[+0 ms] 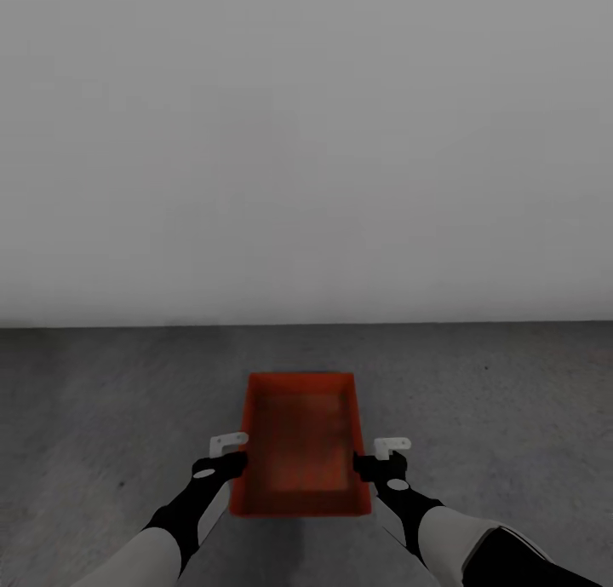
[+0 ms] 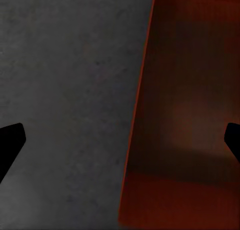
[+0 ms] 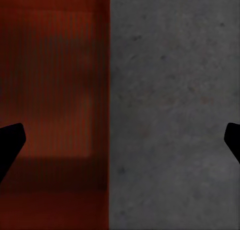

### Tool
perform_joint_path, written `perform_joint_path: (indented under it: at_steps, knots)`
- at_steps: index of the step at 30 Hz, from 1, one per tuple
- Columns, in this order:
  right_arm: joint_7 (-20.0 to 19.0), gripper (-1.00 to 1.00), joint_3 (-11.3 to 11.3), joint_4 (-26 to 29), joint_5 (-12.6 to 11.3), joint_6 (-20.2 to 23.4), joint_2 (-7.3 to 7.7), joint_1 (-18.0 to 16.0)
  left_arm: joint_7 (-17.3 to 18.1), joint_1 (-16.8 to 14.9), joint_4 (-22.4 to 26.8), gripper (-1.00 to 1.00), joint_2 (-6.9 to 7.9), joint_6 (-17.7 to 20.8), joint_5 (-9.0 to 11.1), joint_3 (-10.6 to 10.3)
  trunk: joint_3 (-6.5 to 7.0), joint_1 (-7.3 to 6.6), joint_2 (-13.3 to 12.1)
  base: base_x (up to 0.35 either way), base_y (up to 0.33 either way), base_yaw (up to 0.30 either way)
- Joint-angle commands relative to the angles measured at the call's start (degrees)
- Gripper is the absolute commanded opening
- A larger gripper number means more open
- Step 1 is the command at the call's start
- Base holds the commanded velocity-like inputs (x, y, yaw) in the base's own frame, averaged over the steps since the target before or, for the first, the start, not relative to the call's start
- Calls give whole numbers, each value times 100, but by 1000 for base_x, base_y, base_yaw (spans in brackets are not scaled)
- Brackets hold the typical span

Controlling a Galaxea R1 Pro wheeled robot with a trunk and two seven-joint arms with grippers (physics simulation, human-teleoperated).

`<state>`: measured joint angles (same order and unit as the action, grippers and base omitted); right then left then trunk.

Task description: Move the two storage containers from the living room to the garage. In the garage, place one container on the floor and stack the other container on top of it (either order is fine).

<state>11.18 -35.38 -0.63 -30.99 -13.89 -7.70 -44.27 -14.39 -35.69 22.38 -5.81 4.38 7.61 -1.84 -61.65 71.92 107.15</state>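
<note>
- Here, in the garage, one orange-red container (image 1: 300, 444) sits on the grey concrete floor (image 1: 102, 399) a little way out from the plain white wall (image 1: 306, 144); in the head view it looks to rest on the floor, though I cannot be sure it is fully down.
- The left gripper (image 1: 226, 456) is at the container's left long wall and the right gripper (image 1: 379, 459) at its right long wall — one each side, roughly level with each other.
- Both wrist views show the fingers spread wide: in the left wrist view the wall's edge runs between the two dark tips (image 2: 10, 142), with floor on one side and the bin's inside on the other; the right wrist view shows the same, its tips (image 3: 10, 142) well apart.
- Neither pair appears to pinch the wall; I judge both grippers open and straddling it, touching little or nothing.
- The step in hand looks like setting down the base bin. To do it well, lift both arms straight up so the fingers clear the thin walls without dragging the bin sideways — it should stay square and flat.
- Room is needed around it, since the second container must later drop squarely on top.
</note>
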Motion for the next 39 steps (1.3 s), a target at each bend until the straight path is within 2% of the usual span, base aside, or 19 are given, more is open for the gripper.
perform_joint_path:
  at_steps: [1, 39]
  knots:
    - [14, 100, -48, -7, -48, -21, -3, -3, -29, 1, 15, 100, 1, 27, 56, -22, 15, -23, -40, 0, 0, 0]
    - [14, 100, -49, -7, -48, -49, -18, -3, -35, 1, -16, 100, 1, 28, 48, -19, 697, -858, -1564, 0, 0, 0]
